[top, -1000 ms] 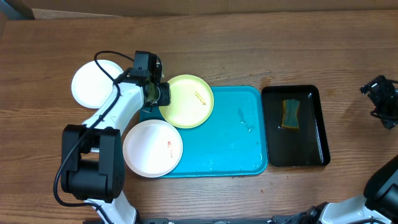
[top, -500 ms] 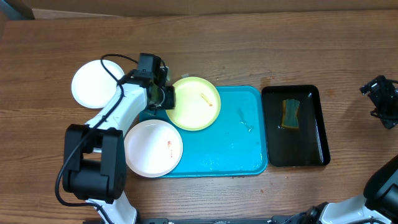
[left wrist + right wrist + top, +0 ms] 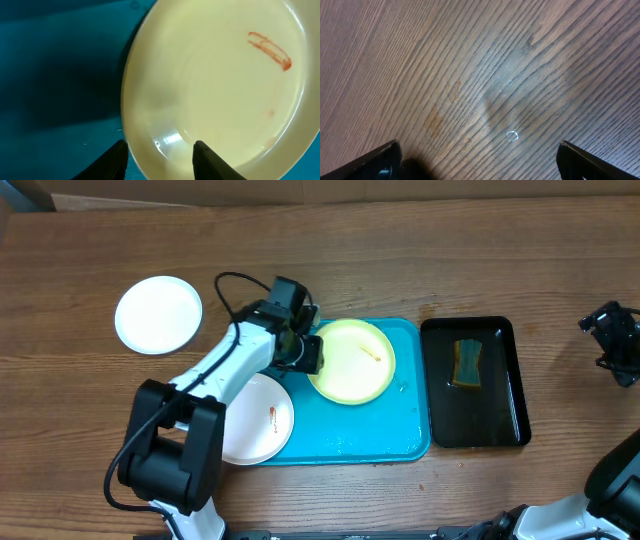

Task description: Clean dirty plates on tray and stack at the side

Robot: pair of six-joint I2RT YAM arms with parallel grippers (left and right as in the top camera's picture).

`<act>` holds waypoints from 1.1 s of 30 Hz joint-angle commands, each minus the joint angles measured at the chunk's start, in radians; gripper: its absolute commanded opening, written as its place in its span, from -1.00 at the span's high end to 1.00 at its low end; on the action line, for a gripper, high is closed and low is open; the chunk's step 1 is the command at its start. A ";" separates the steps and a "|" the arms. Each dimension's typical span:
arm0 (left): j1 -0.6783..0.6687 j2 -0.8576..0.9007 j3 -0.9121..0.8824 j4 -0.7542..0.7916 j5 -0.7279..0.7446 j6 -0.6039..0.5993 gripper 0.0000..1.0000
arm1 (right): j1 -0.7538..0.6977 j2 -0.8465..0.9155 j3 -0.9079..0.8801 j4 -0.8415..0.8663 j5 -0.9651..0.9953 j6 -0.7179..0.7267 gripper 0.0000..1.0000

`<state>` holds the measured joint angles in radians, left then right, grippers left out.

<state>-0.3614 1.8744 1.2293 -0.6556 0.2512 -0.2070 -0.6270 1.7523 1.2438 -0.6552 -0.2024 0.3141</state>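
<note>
left gripper point(image 3: 312, 352): your fingers point(image 3: 212, 160) straddle the green plate point(image 3: 352, 360) at its left rim, one inside, one outside, part open.
green plate: lies on the tray point(image 3: 380, 430), upper middle; red smear point(image 3: 270, 47) inside it.
near white plate point(image 3: 268, 418): overhangs the tray's left edge, red mark on it.
far white plate point(image 3: 158, 314): on the table point(image 3: 400, 260), well left of the tray.
right gripper point(image 3: 612, 340): released, spread wide over the table's right edge.
sponge point(image 3: 466, 364): in the black tray point(image 3: 475, 435), just right of the tray.
</note>
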 commanded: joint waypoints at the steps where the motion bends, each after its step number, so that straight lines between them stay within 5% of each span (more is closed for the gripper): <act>1: -0.014 0.005 -0.011 0.020 -0.005 -0.014 0.12 | 0.000 -0.020 0.021 0.004 0.007 0.005 -1.00; 11: -0.021 0.006 -0.013 0.077 -0.104 -0.098 0.13 | 0.000 -0.020 0.021 0.004 0.007 0.004 -1.00; 18: -0.056 0.017 -0.022 0.031 -0.175 -0.142 0.52 | 0.000 -0.020 0.021 0.004 0.007 0.004 -1.00; 23: -0.056 0.017 -0.022 0.024 -0.217 -0.183 0.33 | 0.000 -0.020 0.021 0.004 0.007 0.004 -1.00; 33: -0.060 0.019 -0.025 0.024 -0.218 -0.183 0.33 | 0.000 -0.020 0.021 0.004 0.007 0.004 -1.00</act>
<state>-0.4175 1.8763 1.2171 -0.6319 0.0505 -0.3687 -0.6266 1.7523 1.2438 -0.6556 -0.2020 0.3145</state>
